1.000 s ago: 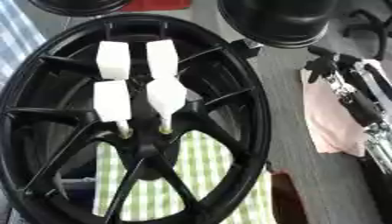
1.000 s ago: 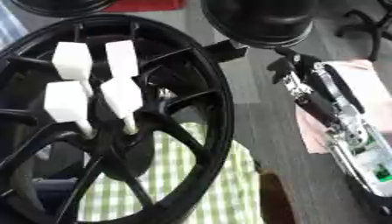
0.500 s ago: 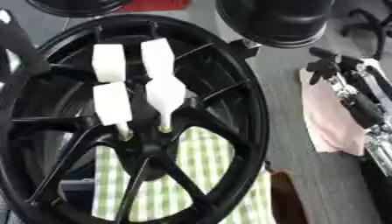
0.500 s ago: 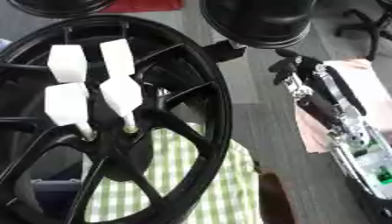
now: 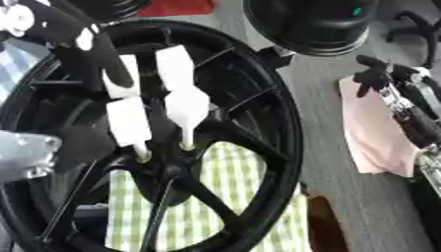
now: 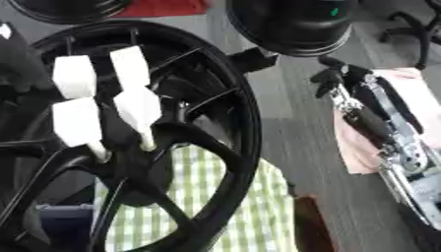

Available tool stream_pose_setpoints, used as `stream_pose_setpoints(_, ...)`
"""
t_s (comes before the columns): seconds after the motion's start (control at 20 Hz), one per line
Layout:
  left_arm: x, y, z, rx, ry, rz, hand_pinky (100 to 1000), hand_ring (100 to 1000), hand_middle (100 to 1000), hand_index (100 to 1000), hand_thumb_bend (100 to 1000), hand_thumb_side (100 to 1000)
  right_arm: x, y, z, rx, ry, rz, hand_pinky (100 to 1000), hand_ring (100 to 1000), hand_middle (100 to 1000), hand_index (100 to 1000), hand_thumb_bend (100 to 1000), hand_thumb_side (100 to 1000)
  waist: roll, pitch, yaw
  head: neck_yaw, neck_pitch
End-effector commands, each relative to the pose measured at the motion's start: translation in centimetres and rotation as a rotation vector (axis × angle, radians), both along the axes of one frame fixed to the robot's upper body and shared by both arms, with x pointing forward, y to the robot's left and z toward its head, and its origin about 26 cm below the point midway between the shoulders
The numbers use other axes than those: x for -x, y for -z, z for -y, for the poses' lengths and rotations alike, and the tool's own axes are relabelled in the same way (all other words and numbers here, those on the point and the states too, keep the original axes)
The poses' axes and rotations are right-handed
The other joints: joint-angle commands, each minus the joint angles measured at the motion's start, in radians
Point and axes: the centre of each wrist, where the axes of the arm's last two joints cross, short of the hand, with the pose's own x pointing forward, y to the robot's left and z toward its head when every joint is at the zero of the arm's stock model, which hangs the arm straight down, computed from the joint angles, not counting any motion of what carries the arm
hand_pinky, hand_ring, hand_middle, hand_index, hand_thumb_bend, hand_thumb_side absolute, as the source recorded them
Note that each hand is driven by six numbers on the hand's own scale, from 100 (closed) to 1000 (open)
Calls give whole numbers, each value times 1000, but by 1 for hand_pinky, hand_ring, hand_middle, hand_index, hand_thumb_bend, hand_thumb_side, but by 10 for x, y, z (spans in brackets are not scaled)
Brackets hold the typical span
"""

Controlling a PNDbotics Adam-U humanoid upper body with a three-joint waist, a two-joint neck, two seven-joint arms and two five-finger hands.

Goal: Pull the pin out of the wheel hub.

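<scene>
No readable text, label, brand, number or sign is showing anywhere in either view. The white tags (image 6: 129, 66) on the pins are showing blank faces, and the small green mark (image 5: 357, 11) on the black dome is showing no legible characters.

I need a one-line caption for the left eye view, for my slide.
Left robot hand reaches over a black wheel toward four white pins standing in its hub.
</scene>
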Motion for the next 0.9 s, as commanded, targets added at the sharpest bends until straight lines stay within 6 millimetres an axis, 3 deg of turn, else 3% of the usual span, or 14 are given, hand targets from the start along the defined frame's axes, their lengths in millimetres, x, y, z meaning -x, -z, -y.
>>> stream_pose_setpoints(0.05, 5, -8, -3, 26, -66, 107, 803, 750, 767, 822, 348, 607, 1, -10, -1, 19, -13, 22, 902, 982, 425, 626, 100, 682, 5, -12, -8, 5, -18)
stream_pose_setpoints(0.4, 4, -11, -9, 82, -171, 169, 809, 750, 768, 826, 329, 594, 0, -10, -2, 20, -17, 20, 904, 984, 426, 627, 100, 685, 15, 2, -33, 10, -23)
stream_pose_setpoints(0.9, -2, -6, -21, 103, -261, 143, 822, 767, 786, 834, 325, 595, 1, -5, -4, 10, -11, 24, 904, 985, 426, 628, 100, 685, 27, 11, -88, 63, 27)
